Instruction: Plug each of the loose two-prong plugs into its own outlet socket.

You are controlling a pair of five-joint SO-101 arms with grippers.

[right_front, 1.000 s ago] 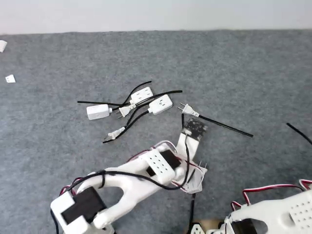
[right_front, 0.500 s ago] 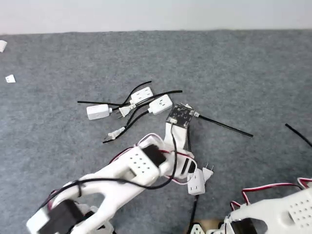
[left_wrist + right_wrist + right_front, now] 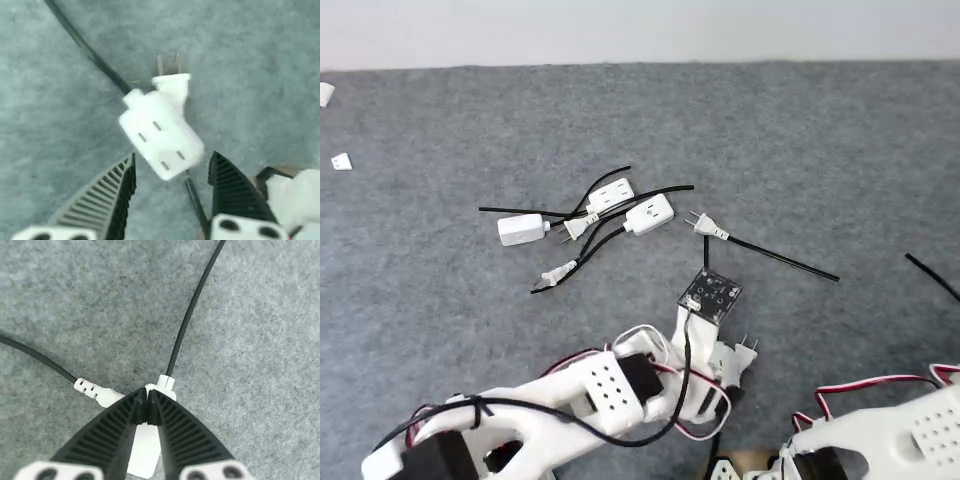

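The left gripper point(image 3: 173, 157), fingers spread, is hovering around a socket point(image 3: 161, 135) near the front edge of the carpet point(image 3: 260, 60), whose slots are holding nothing while a plug point(image 3: 171, 84) is lying against it with prongs free; the right gripper point(image 3: 147, 402) is pressing its fingers together, and the left arm point(image 3: 600, 395) is now standing farther back from the middle plug point(image 3: 706, 226) than before.

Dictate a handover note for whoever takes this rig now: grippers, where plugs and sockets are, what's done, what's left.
Left gripper: open, above a white socket on the near side; a plug lies against it, prongs free.
Right gripper: shut, over a white cord end.
Mid-table: tangled socket cluster, with a long-corded plug and a smaller plug loose nearby.
Done: no seated plug that I can confirm.
To do: plug in each loose one.
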